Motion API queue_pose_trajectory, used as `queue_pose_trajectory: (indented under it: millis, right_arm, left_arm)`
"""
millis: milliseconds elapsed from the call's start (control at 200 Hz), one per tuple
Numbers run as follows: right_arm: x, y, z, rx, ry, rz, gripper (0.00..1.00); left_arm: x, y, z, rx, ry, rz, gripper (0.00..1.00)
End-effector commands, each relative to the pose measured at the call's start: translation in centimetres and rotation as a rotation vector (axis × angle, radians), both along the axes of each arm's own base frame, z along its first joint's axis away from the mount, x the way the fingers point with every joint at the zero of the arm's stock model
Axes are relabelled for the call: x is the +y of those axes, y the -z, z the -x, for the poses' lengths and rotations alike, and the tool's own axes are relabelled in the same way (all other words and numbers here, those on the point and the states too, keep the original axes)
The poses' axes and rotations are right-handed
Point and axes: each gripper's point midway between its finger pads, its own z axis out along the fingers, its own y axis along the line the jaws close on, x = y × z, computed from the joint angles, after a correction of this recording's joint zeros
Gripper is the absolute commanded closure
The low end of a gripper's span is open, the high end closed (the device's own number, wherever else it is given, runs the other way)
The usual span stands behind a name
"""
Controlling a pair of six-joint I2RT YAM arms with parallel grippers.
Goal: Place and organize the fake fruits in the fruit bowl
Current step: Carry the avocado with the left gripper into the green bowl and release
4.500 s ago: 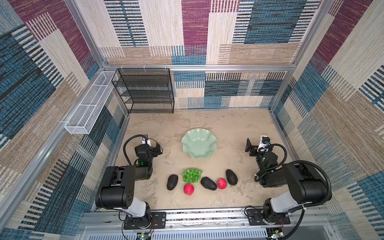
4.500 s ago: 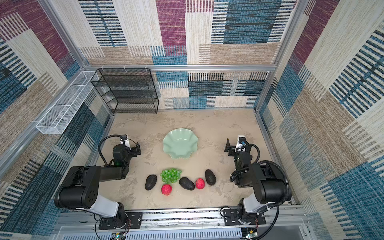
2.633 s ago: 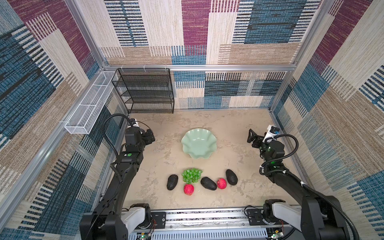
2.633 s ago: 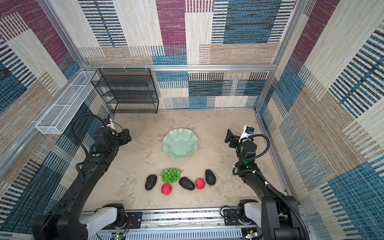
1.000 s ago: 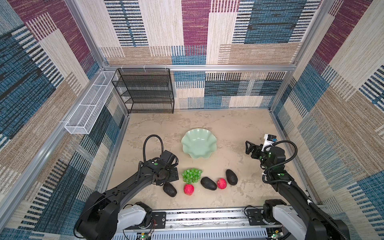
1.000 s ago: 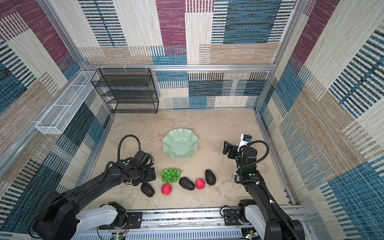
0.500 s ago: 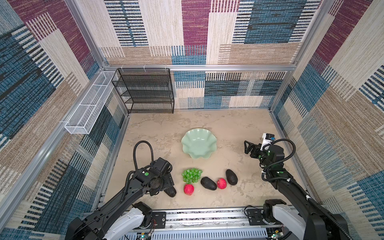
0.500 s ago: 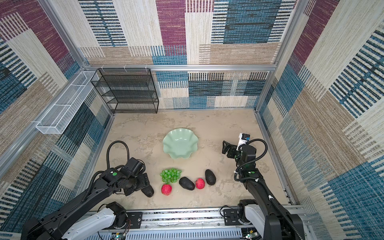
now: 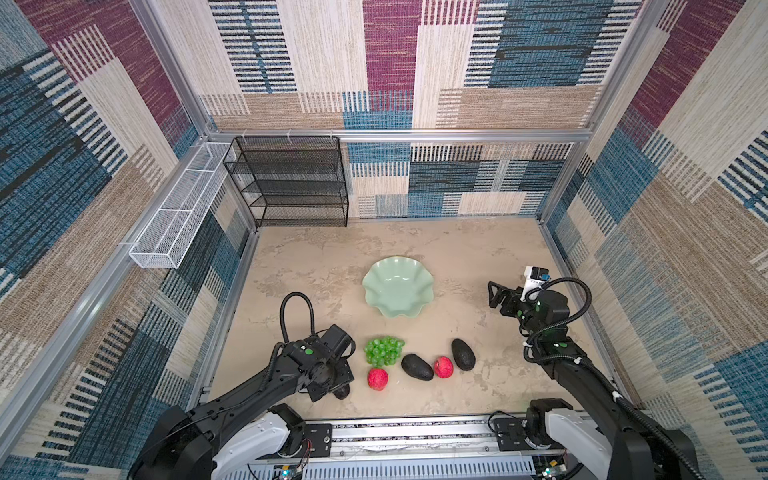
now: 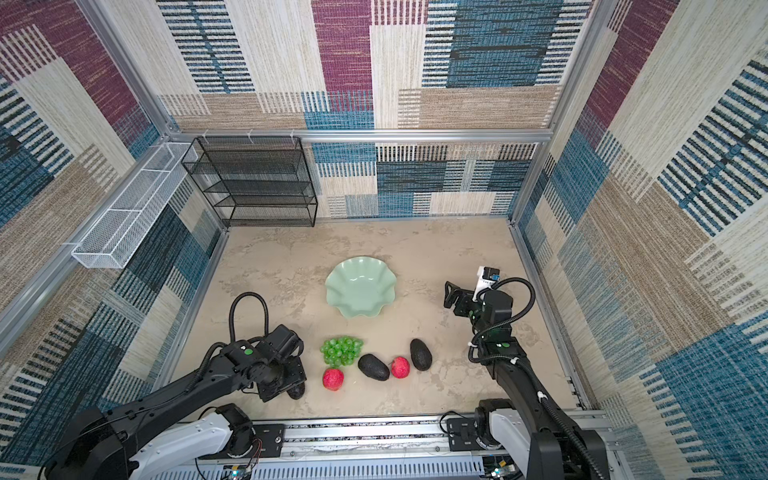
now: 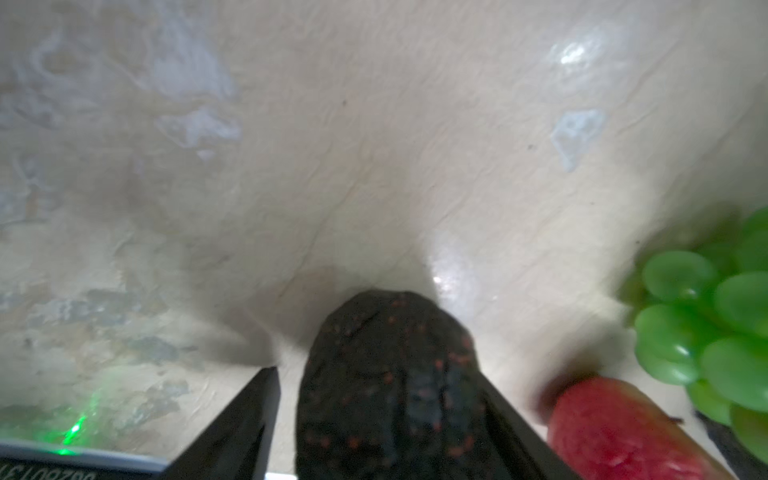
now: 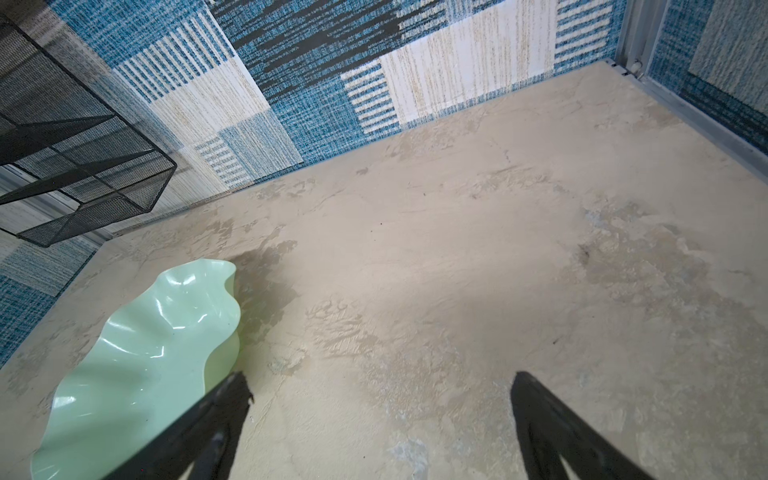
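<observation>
Left wrist view: my left hand [image 11: 380, 374] has narrowed around the dark pebbled pear-shaped avocado [image 11: 390, 399], slight gap remaining; first pickup seems imminent. My right hand [image 12: 381, 376] is wide, empty.

Both arms extended; left pincer [image 11: 376, 374] low, jaws partly closed; right pincer [image 12: 381, 376] raised, jaws spread wide.
</observation>
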Motion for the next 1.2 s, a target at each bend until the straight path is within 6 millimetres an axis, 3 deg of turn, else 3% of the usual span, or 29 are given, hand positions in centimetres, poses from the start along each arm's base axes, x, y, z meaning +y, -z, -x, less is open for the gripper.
queue_pose_trajectory:
  millis: [0,165,346,466,616,711,832,1007,1192]
  right_arm:
    - [0.0,-0.5,0.0,-0.022,-0.004,0.009,0.00]
    - [0.0,-0.2,0.2,-0.017,0.001,0.007,0.00]
    - [0.0,-0.1,0.3,-0.009,0.001,0.006,0.00]
    - [-0.1,-0.2,0.5,-0.008,0.006,0.011,0.00]
    - [-0.1,0.3,0.9,0.007,0.005,0.007,0.00]
    - [0.1,0.5,1.1,0.017,-0.002,-0.005,0.00]
    - [-0.1,0.7,1.6,0.031,0.003,0.002,0.00]
    - [-0.1,0.5,2.1,0.030,0.001,0.001,0.00]
    - [0.1,0.3,2.6,0.031,-0.005,-0.003,0.00]
  left_arm:
    - [-0.8,-1.0,-1.5,-0.053,0.015,0.013,0.43]
    - [-1.4,-3.9,-3.3,-0.142,0.070,0.020,0.55]
    - [-2.1,-9.0,-5.9,-0.226,0.203,-0.039,0.56]
    - [-3.2,-13.1,-9.3,-0.296,0.284,-0.041,0.56]
    - [-7.2,-17.8,-14.7,-0.374,0.425,0.005,0.55]
    - [-10.3,-17.7,-18.0,-0.352,0.512,0.025,0.55]
    - [-13.2,-15.4,-21.3,-0.296,0.555,0.035,0.55]
    - [-15.1,-10.8,-24.8,-0.227,0.586,-0.011,0.56]
    - [-16.3,-8.0,-27.4,-0.202,0.583,-0.040,0.55]
